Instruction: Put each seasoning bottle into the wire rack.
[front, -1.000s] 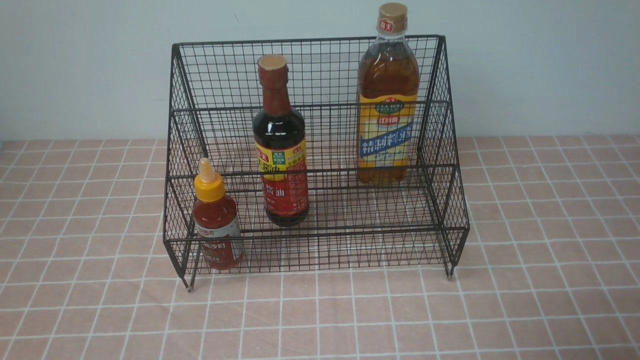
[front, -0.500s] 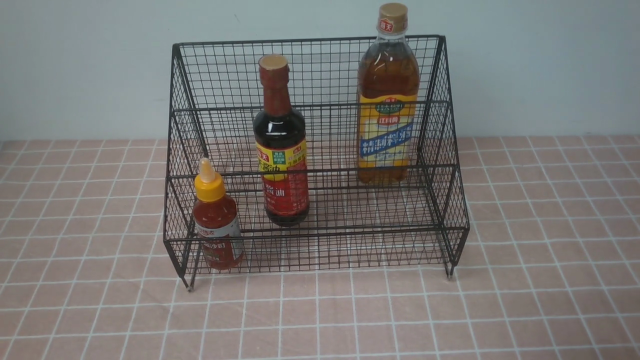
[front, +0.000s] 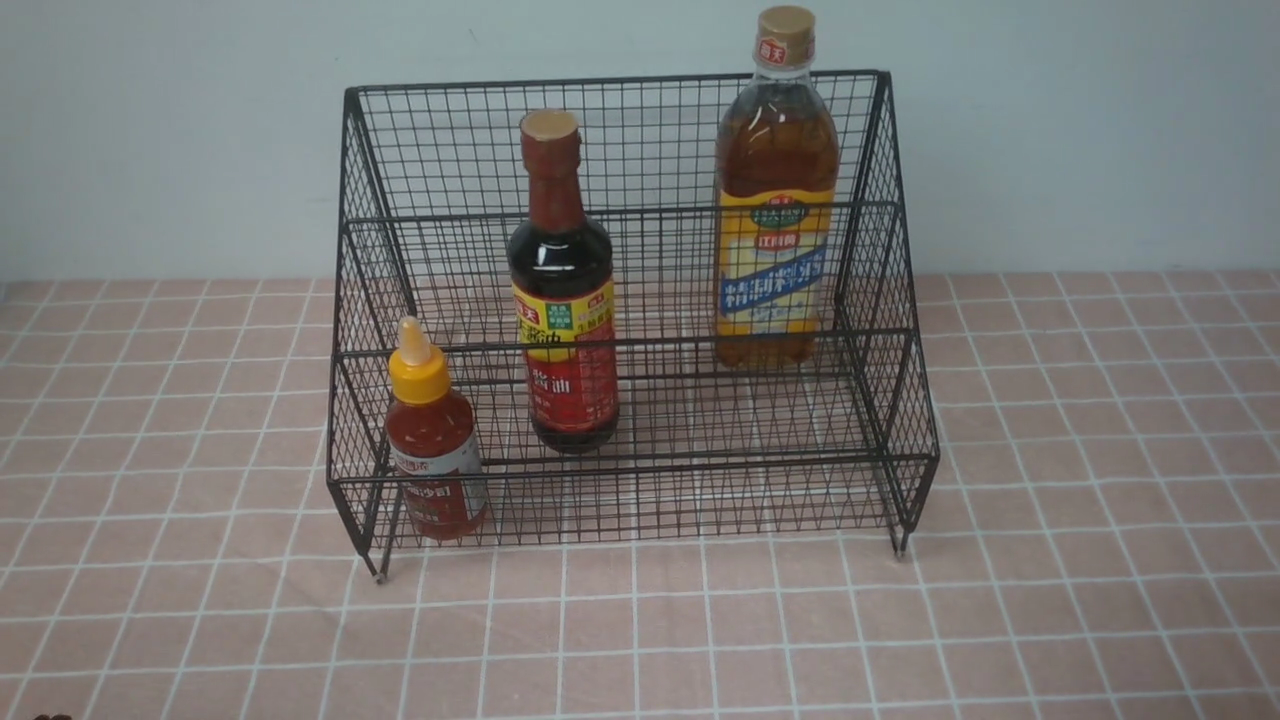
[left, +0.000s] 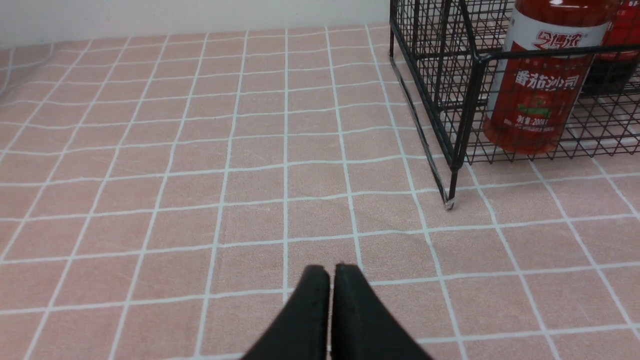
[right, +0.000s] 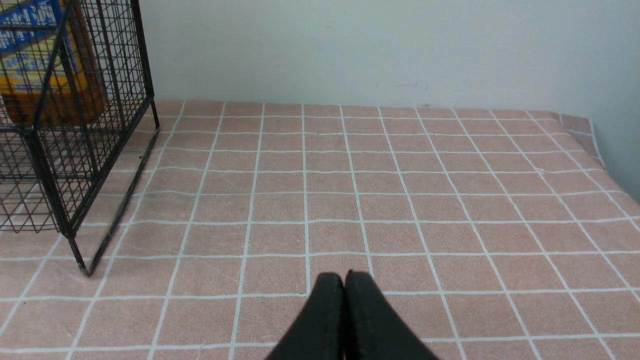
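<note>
The black wire rack stands at the back of the table by the wall. The small red sauce bottle with a yellow nozzle cap stands upright in its lower front tier at the left. The dark soy-sauce bottle stands upright in the middle, and the large amber bottle on the upper tier at the right. My left gripper is shut and empty, low over the cloth, left of the rack's front corner; the red bottle shows there. My right gripper is shut and empty, right of the rack.
A pink tiled cloth covers the table. A pale wall runs right behind the rack. The table's right edge shows in the right wrist view. Only a dark tip of my left gripper shows in the front view, at the bottom left edge.
</note>
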